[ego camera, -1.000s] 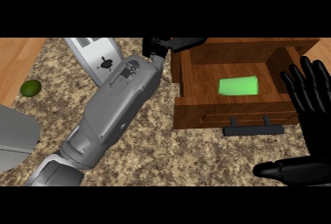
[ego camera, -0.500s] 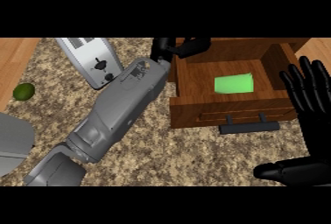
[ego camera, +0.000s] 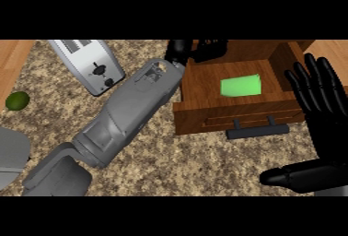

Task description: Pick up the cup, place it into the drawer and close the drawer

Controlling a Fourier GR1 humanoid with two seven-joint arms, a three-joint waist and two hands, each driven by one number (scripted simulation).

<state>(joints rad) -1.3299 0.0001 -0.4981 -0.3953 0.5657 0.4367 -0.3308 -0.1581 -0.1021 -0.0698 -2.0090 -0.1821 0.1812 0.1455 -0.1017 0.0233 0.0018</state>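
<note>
Green cup (ego camera: 240,85) lying inside open drawer (ego camera: 204,99), so placing looks done. Left hand (ego camera: 197,49) curled empty at back rim; right hand (ego camera: 319,90) open beside front, handle (ego camera: 257,130) unpushed.

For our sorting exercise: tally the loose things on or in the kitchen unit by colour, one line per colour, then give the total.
Green: 2, the cup in the drawer and the lime
Silver: 1, the toaster
Grey: 1, the object at the left edge
Total: 4
</note>
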